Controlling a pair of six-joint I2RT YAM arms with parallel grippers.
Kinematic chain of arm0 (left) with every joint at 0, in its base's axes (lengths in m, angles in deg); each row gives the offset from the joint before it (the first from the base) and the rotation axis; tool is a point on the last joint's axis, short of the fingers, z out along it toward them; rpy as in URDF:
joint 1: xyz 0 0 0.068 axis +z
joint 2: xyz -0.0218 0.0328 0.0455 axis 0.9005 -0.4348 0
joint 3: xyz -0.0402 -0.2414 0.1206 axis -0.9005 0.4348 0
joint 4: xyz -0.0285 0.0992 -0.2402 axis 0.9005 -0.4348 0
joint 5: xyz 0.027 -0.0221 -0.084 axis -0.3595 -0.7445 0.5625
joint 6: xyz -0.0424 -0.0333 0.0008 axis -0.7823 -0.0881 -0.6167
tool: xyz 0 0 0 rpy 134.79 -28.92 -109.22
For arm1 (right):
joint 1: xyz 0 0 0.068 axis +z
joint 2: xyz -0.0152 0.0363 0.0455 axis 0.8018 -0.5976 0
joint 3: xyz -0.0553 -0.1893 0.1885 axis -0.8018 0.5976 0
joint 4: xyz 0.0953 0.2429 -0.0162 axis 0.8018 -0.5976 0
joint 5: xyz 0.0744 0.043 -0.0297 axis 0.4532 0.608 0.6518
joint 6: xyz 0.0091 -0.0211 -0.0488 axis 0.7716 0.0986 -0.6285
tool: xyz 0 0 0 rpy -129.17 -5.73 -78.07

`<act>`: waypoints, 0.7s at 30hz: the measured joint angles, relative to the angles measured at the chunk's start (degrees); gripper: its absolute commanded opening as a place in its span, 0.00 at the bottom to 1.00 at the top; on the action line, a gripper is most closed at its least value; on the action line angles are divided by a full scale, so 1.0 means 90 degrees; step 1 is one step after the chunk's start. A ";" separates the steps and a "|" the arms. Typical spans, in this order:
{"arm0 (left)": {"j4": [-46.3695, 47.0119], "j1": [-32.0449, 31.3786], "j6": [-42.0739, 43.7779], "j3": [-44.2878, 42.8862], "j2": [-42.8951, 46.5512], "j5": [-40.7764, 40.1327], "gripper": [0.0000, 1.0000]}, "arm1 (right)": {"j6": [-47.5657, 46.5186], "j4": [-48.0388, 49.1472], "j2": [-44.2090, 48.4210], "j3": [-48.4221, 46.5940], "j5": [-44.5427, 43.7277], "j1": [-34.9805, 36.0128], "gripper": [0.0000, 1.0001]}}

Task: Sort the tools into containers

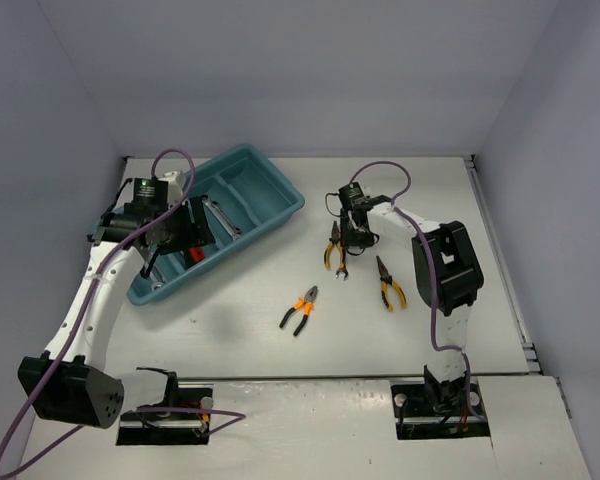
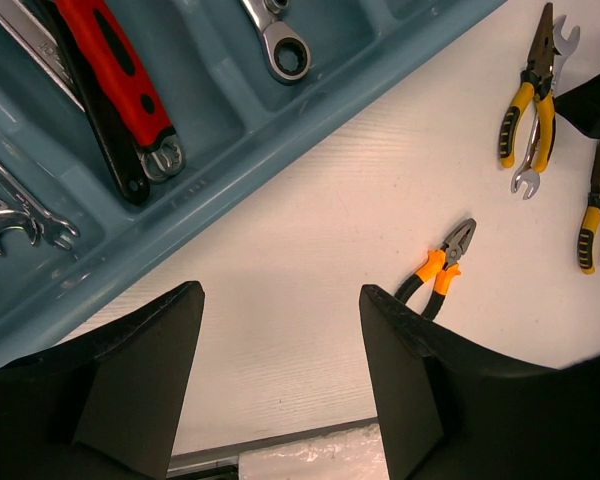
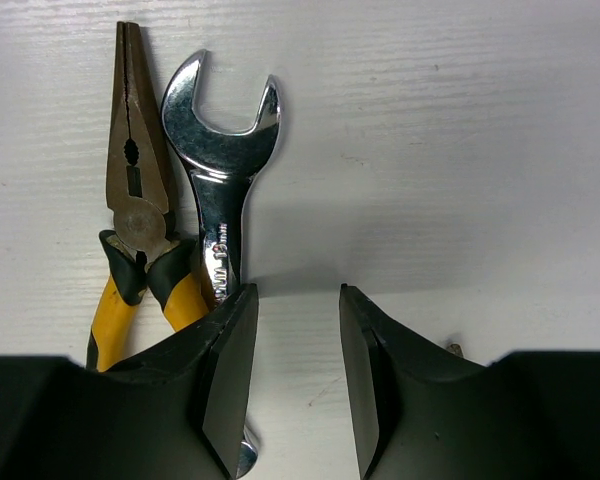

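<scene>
Silver wrench [image 3: 223,150] beside yellow pliers [image 3: 135,200], tabletop [image 3: 450,150] | right end effector [image 3: 297,295] released over wrench | left end effector [image 2: 280,290] released

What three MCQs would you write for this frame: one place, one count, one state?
1. Where is the silver wrench near the right gripper?
A. In the tray
B. On the table, beside yellow-handled pliers
C. In the left gripper

2. How many pliers lie outside the tray?
A. One
B. Five
C. Three

3. The right gripper is:
A. Open, holding nothing
B. Shut on the wrench
C. Shut on pliers

1 B: the right wrist view shows it flat on the table beside them.
2 C: the top view shows the yellow-handled pliers, a second yellow-handled pair and an orange-handled pair.
3 A: bare table shows between its fingers.
</scene>
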 measured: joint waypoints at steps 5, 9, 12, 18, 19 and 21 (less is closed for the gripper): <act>0.0000 -0.0051 0.0000 0.0000 -0.0024 0.0002 0.61 | 0.0061 0.0000 0.0000 0.0000 0.0007 0.0092 0.36; 0.0000 -0.0091 0.0002 0.0000 -0.0112 0.0005 0.61 | 0.0102 0.0000 0.0000 -0.0007 0.0021 0.0170 0.36; 0.0001 -0.0124 0.0002 0.0000 -0.0179 0.0002 0.61 | 0.0143 0.0000 0.0002 -0.0025 0.0029 0.0187 0.37; 0.0003 -0.0157 0.0000 0.0000 -0.0277 0.0005 0.61 | 0.0213 0.0000 0.0029 -0.0032 -0.0010 0.0218 0.37; 0.0003 -0.0162 0.0000 0.0000 -0.0287 0.0003 0.61 | 0.0218 0.0000 0.0044 -0.0032 -0.0020 0.0222 0.37; 0.0003 -0.0169 0.0002 0.0000 -0.0302 0.0002 0.61 | 0.0226 0.0000 0.0079 -0.0032 -0.0035 0.0223 0.37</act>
